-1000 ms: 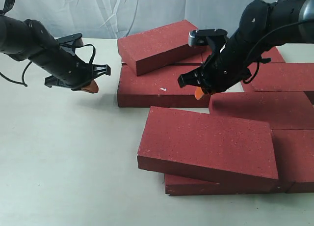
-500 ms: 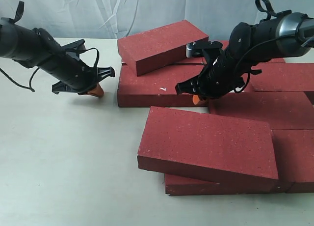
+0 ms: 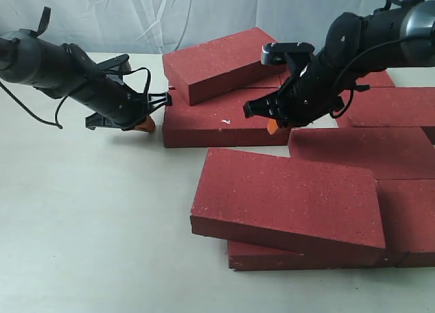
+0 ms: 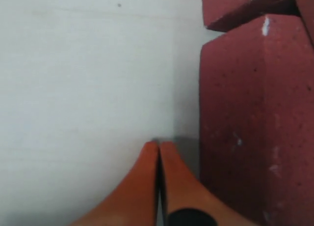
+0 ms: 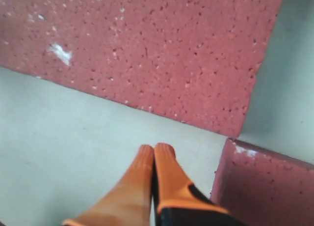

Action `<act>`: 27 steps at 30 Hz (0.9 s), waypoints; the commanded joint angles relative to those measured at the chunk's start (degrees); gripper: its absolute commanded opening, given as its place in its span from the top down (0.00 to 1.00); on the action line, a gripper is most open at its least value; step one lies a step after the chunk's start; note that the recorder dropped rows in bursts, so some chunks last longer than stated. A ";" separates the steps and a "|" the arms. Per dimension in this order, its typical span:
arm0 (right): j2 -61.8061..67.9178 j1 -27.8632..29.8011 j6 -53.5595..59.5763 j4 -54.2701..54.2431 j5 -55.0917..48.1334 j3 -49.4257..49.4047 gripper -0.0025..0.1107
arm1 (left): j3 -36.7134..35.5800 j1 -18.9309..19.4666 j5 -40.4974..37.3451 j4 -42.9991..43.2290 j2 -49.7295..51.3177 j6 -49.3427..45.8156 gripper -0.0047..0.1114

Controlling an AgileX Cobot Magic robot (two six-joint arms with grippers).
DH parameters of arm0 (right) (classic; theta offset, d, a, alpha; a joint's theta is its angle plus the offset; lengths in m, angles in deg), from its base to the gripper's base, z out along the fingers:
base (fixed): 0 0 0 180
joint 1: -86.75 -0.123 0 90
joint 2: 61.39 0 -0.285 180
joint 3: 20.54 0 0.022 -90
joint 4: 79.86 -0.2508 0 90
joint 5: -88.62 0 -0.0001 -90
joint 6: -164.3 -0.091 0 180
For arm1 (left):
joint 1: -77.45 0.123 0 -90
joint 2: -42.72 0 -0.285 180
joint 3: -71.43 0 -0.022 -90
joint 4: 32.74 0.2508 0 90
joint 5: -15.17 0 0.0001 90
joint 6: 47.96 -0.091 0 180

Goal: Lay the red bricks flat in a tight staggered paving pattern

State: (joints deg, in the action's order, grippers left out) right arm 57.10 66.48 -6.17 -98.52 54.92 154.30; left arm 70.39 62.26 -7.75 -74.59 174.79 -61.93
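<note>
The chipped brick [image 3: 217, 116] lies flat at the left edge of the red bricks [image 3: 380, 109]. Its long axis runs left to right across the exterior view, and its white chip [image 3: 225, 123] shows on the top face near the front edge. A leaning brick [image 3: 217, 61] rests tilted across its back, so by my read it won't slide freely.

The left hand [image 3: 144, 122] sits low over the table [image 3: 88, 224], just beside the chipped brick's short left end; whether it's touching, I can't tell. Its orange fingertips [image 4: 147, 162] are pressed tight together with nothing between them. The brick's long axis points straight away from this hand, so a shove from here would likely run it endwise to the right, into the pack.

The right hand [image 3: 272, 126] is toward the other end, at the front long edge near the right corner. It hangs over the bare strip of table between the chipped brick and the neighbouring brick [image 3: 360, 150]. It is pinched closed too, and empty.

Both hands are near, but the left looks better lined up.

The bricks are matte dark red, pitted and pale-speckled, with crisp square edges. Expect drag on the smooth pale table.

Up front, a propped brick [image 3: 289, 197] tilts on a lower brick [image 3: 306, 257]. It isn't flat yet.
</note>
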 commanded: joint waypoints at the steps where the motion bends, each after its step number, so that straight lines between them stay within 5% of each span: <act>1: -4.23 0.24 -0.84 0.82 -0.58 0.34 0.98 | -0.28 -2.66 0.62 -0.48 1.31 -0.14 0.96; 27: -5.82 0.24 -6.74 2.07 3.92 0.34 0.98 | -0.05 -9.45 7.69 -2.83 1.42 -0.25 0.96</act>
State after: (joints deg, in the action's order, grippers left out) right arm 51.88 66.48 -12.85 -96.90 58.07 154.30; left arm 70.06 56.02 -0.10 -74.29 175.24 -62.27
